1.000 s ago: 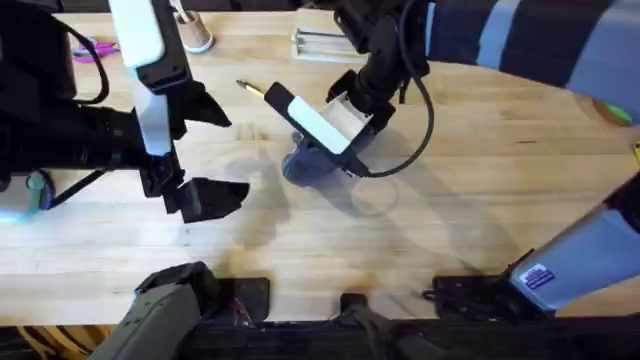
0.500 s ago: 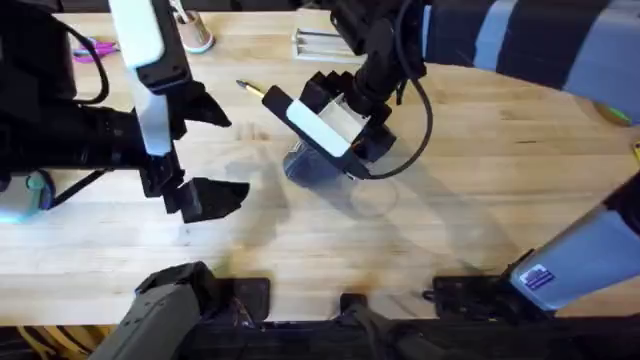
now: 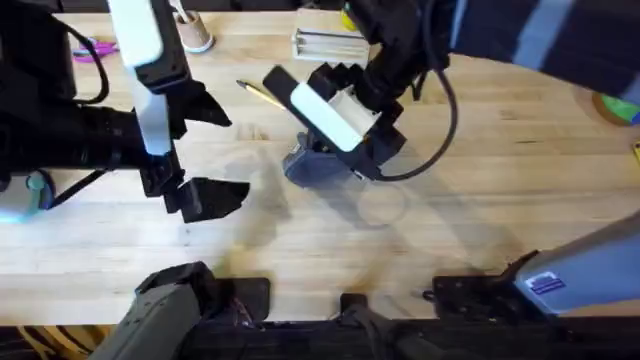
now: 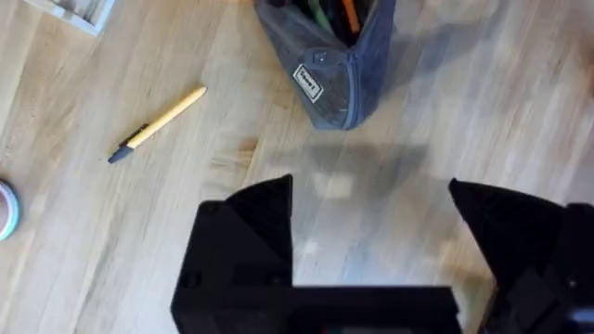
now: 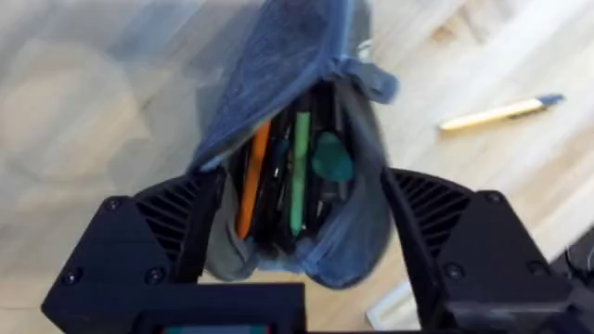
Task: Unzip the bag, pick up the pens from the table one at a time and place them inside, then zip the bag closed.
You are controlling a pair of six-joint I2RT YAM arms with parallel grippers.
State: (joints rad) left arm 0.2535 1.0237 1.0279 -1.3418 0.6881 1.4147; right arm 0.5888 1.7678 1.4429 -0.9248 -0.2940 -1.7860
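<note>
We are hovering the right claw [image 5: 302,223], spread wide and empty, over the unzipped bag [image 5: 297,139] mid-desk [image 3: 480,200], and should next take the yellow pen [image 4: 158,123] beside it squarely at mid-shaft.

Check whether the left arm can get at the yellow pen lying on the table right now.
Probably yes. The yellow pen lies alone on bare table, apart from the bag, and the left gripper is open with nothing between.

Light wooden table [image 3: 480,190] — unzipped bag [image 4: 329,70], yellow pen [image 4: 158,123] beside it.
</note>
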